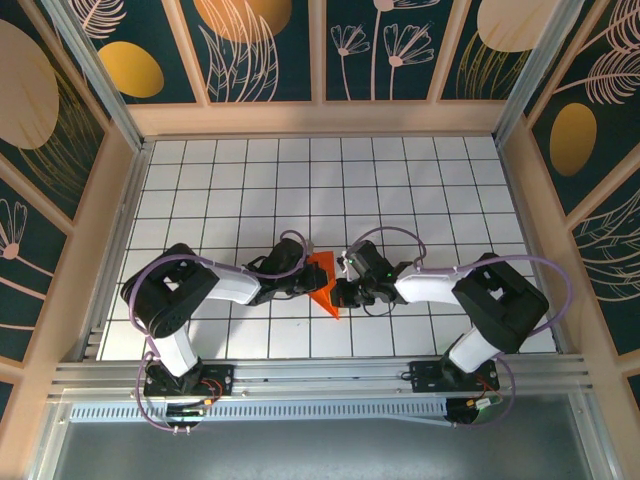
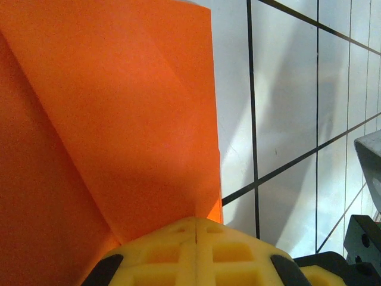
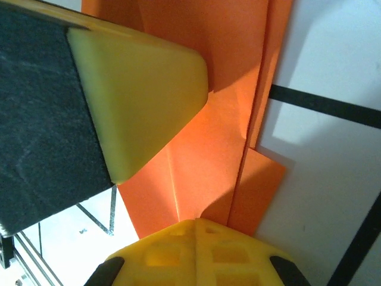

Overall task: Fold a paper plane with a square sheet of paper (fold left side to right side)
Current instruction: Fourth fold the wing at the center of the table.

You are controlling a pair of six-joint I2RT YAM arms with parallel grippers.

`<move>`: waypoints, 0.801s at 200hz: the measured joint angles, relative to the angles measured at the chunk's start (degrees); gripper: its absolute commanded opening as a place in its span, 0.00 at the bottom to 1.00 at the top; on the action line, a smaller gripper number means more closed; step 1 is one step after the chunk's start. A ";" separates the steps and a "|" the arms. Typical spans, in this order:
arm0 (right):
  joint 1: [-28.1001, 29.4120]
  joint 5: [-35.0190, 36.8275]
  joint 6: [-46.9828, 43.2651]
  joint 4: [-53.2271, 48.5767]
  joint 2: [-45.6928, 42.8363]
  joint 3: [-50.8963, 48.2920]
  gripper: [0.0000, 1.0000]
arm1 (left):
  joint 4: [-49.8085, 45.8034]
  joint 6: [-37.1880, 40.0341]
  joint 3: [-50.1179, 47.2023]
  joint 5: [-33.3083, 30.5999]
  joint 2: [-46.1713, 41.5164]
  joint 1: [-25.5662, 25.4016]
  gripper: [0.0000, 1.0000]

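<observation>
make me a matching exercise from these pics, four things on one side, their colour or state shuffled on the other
Things:
1 paper
2 left gripper
3 table
4 right arm's cable

Colour or state:
a white with black grid lines
b purple
c shut, yellow fingers
d bright orange, creased

Pairs: 1-d, 2-c, 3-a, 4-b

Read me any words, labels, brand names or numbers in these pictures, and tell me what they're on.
No text can be read.
The orange paper is plain and unmarked.
The wall panels carry only plant and oval drawings, no lettering.
The white table has only black grid lines.
Any marks on the arms are too small to tell.
</observation>
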 measured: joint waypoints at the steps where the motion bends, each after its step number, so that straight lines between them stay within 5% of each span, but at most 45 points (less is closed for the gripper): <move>1: 0.00 0.00 -0.09 -0.02 0.00 0.02 0.00 | 0.00 0.02 0.00 0.00 0.00 0.00 0.00; 160: 0.00 0.85 -0.55 2.27 1.81 1.09 0.00 | -8.66 9.03 10.49 4.92 5.77 12.39 0.00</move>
